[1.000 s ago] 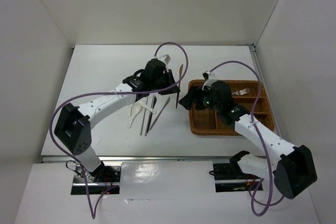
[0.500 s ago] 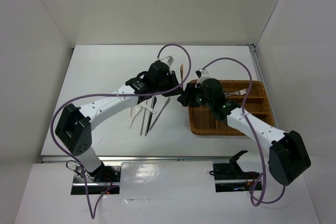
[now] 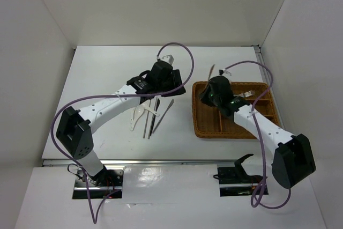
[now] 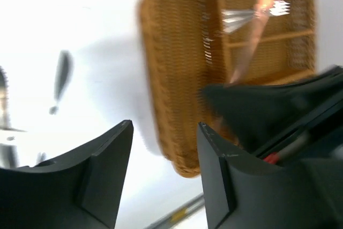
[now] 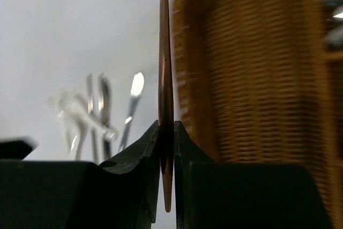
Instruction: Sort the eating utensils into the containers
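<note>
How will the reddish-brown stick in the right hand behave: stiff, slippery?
Probably stiff: the stick runs dead straight out of the right hand, with no sag. Likely light, being so thin. It may pivot or slip: it looks glossy and is pinched near one end, with most of its length sticking out.

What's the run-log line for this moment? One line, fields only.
left gripper: open, empty | right gripper: shut on reddish-brown stick | position: at wicker tray left end | loose utensils: unsorted, left of tray
</note>
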`<state>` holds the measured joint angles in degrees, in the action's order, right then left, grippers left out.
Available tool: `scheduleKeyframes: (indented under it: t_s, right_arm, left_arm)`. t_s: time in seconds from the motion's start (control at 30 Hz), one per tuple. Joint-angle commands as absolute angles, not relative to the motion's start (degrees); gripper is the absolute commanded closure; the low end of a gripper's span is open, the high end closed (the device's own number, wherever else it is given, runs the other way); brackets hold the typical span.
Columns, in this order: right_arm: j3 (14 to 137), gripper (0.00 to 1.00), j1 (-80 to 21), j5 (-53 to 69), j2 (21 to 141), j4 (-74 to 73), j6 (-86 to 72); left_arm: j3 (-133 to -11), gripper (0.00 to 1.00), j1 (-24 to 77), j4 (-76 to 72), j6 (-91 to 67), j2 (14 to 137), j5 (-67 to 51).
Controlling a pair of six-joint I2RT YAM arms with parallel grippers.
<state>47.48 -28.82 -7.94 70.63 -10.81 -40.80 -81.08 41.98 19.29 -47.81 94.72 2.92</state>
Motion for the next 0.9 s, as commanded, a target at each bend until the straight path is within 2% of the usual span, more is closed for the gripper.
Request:
scheduleKeyframes:
  t_s: [0.0, 0.17, 0.33, 0.63, 0.83, 0.87]
  right_arm:
    - [49.39, 1.00, -21.75, -19.07, 68.65, -23.00, -51.49]
    - [47.47, 1.00, -10.47, -21.09, 67.06, -30.93, -62.91]
    - [45.70, 1.00, -2.83, -21.62, 68.10, -30.85, -69.15]
    - [48.60, 1.00, -2.20, -22.41, 76.72, -34.89, -78.04]
    - [47.55, 1.00, -2.20, -22.41, 76.73, -32.78, -80.51]
    - [47.55, 0.97, -2.20, -22.41, 76.73, -32.17, -80.51]
  left_arm:
    - [-83.58, 0.35, 40.09, 25.31, -44.65, 92.12, 10.54]
    - [-78.49, 0.32, 36.57, 25.31, -43.33, 88.16, 10.47]
    - [-74.63, 0.32, 35.51, 24.79, -43.95, 87.63, 8.00]
    - [-73.48, 0.33, 34.99, 25.93, -42.19, 86.49, 8.53]
    - [-71.64, 0.33, 34.45, 25.93, -42.19, 85.96, 7.91]
    - [-71.63, 0.33, 34.45, 25.93, -42.19, 85.96, 7.39]
